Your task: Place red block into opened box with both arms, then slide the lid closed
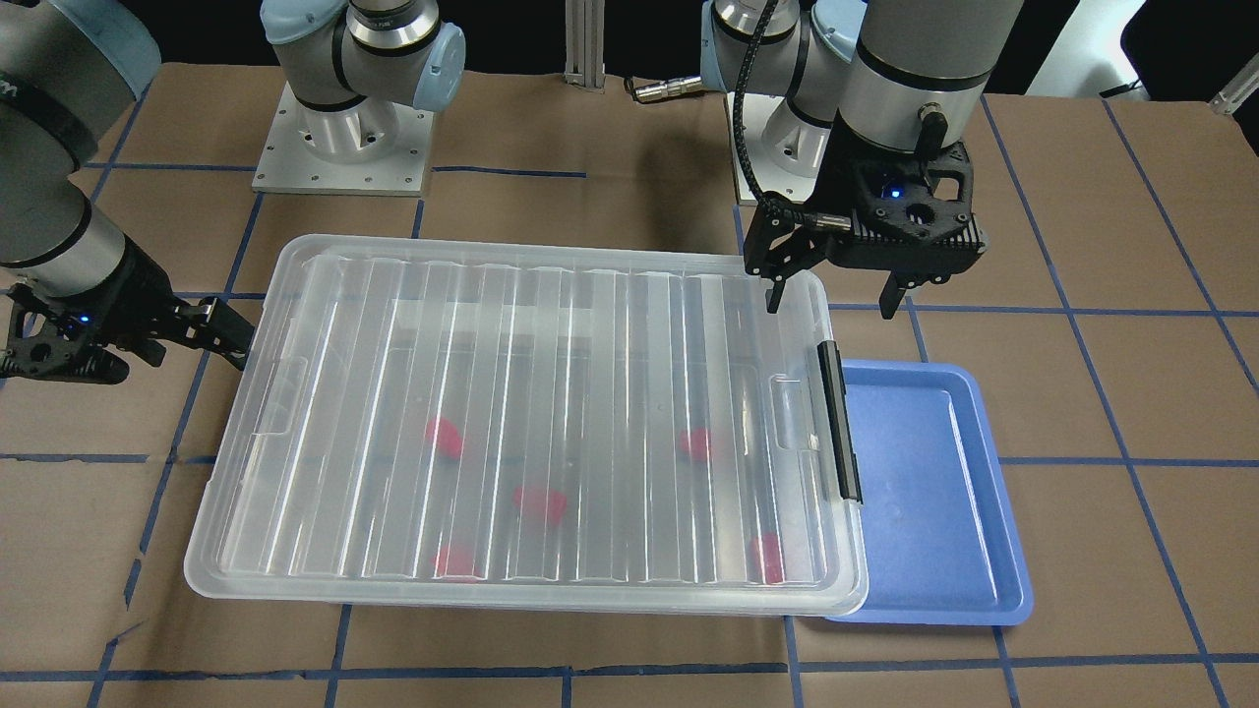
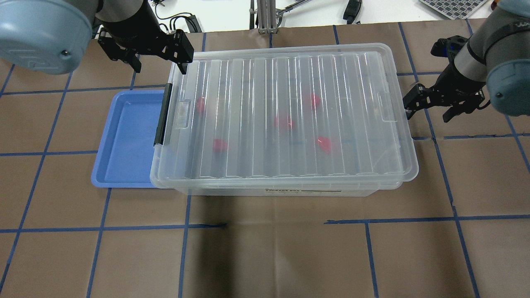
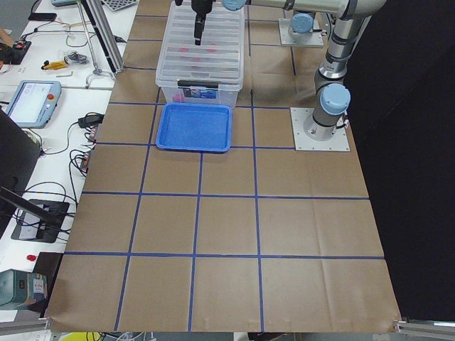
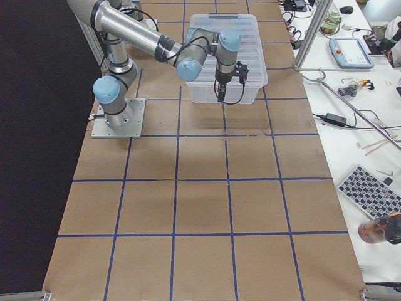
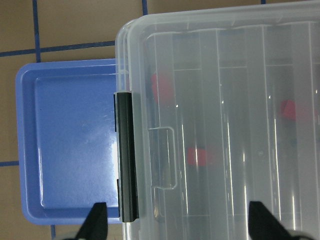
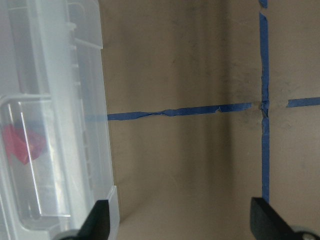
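Observation:
The clear ribbed lid [image 1: 531, 393] lies flat over the clear box [image 2: 290, 191] and covers its whole top. Several red blocks show through it, among them one red block [image 2: 284, 122] near the middle and one [image 1: 444, 438] nearer my right arm's end. My left gripper [image 2: 158, 65] hangs open and empty above the far corner of the latch end, fingers [image 5: 97, 222] spread over the lid edge. My right gripper [image 2: 427, 114] stands open and empty just off the opposite short end, over bare paper [image 6: 180, 165], touching nothing.
A blue tray [image 2: 124, 136] sits against the latch end, partly under the lid's overhang. The black latch bar [image 1: 839, 423] runs along that end. Brown paper with blue tape lines covers the table. Both arm bases [image 1: 344, 147] stand behind the box.

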